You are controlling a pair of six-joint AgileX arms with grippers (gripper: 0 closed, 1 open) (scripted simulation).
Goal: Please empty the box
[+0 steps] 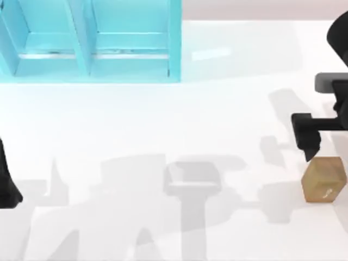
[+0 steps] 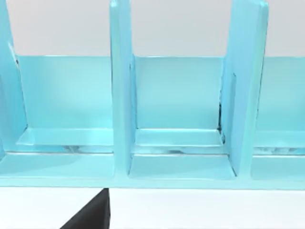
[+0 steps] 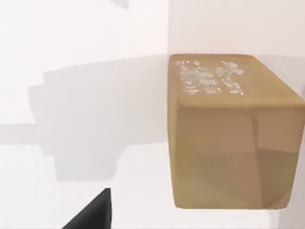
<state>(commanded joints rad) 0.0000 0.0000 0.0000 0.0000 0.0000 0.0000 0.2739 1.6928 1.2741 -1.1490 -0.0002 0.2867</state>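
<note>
The box (image 1: 92,41) is a cyan one with upright dividers, standing at the table's back left. In the left wrist view the box (image 2: 176,95) faces me, and its compartments hold nothing. A tan cube (image 1: 324,179) rests on the table at the front right. My right gripper (image 1: 308,142) hovers just behind the cube, open and holding nothing. The right wrist view has the tan cube (image 3: 228,133) close by, beside one dark fingertip (image 3: 95,212). My left gripper (image 1: 6,187) is parked at the left edge, open.
The white tabletop (image 1: 174,125) stretches between the box and the cube, crossed by grey shadows of the arms. A dark fingertip (image 2: 93,214) sits low in the left wrist view.
</note>
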